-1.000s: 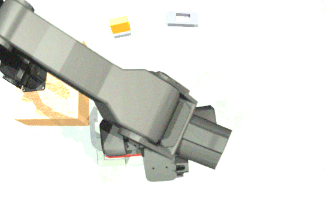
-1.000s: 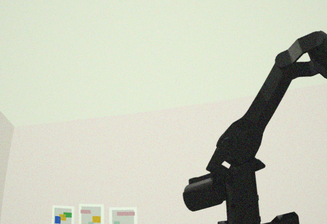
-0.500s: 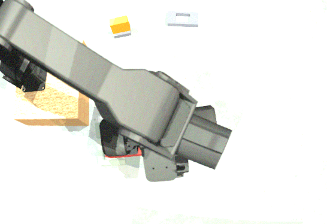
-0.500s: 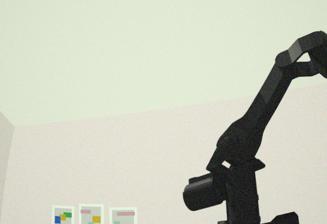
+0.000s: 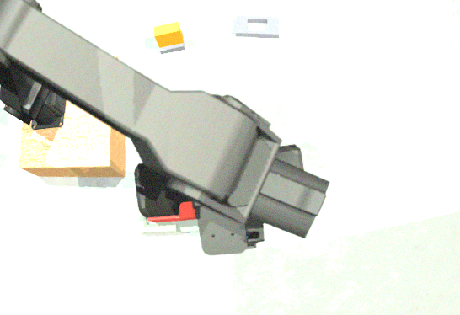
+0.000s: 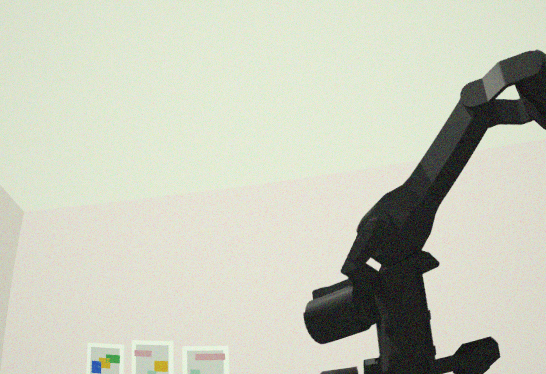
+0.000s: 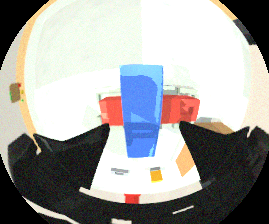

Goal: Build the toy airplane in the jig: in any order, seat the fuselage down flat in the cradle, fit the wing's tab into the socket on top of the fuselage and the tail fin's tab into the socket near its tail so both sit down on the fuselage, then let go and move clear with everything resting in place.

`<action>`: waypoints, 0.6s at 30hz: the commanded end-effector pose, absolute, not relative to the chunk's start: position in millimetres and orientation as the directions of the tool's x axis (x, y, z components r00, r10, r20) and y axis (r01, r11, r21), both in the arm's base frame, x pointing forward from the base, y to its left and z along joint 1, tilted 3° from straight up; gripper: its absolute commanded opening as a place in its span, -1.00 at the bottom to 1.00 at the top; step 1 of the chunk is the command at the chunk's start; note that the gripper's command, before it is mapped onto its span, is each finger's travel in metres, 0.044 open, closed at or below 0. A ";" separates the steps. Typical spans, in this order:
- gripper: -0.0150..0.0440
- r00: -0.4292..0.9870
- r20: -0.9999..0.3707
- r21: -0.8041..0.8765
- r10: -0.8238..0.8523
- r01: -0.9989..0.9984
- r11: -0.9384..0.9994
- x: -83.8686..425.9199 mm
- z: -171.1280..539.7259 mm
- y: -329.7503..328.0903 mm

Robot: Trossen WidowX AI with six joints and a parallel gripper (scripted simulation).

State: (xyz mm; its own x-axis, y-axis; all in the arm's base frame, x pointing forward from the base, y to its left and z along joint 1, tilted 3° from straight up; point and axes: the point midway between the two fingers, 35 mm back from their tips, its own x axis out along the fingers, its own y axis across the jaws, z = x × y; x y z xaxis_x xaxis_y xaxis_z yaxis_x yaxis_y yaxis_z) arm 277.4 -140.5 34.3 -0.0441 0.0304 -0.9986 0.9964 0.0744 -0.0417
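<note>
The blue wing (image 7: pixel 142 110) was in the gap between the jaws of the gripper (image 5: pixel 198 211) (image 6: pixel 412 363) (image 7: pixel 145 126), its long way across the red body (image 5: pixel 186 210) (image 7: pixel 112 111), which ran side to side past them; the jaws were wide, gripping nothing

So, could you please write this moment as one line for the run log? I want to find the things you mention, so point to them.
fingers: open, holding nothing | blue wing (image 7: pixel 142 100): between them, across red fuselage (image 5: pixel 186 210) (image 7: pixel 112 110) | yellow block (image 5: pixel 168 34) (image 7: pixel 156 175): apart from both

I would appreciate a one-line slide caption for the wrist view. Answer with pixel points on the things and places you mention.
Open pincer (image 7: pixel 145 126) above the blue wing (image 7: pixel 141 107), which crosses the red fuselage (image 7: pixel 111 111) (image 5: pixel 187 210).
</note>
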 end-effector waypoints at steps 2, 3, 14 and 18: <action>1.00 -0.016 -1.000 -0.015 0.013 0.997 0.071 282.3 99.0 -143.2; 1.00 -0.016 -1.000 -0.015 0.013 0.997 0.071 282.0 101.8 -143.0; 1.00 -0.015 -1.000 -0.007 0.012 0.867 0.498 286.7 101.1 -144.8; 1.00 -0.015 -1.000 0.001 0.012 0.604 0.797 287.2 100.6 -144.9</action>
